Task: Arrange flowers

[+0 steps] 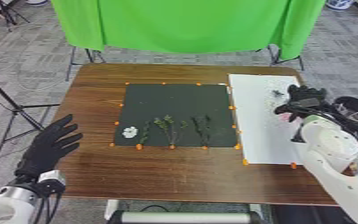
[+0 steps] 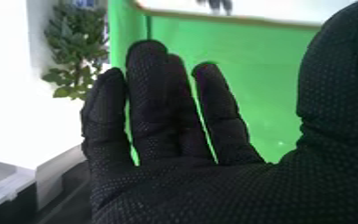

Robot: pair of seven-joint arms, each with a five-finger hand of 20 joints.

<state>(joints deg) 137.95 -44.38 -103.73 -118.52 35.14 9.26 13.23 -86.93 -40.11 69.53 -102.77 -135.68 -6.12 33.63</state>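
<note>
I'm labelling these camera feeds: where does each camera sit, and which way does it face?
Head view: on the robot's head, facing forward and down at the table and dark mat; its left arm and right arm show, with left hand and right hand.
Right wrist view: on the right wrist, looking along the palm and straight fingers towards a leafy plant.
Shared: the right hand and the green cloth.
</note>
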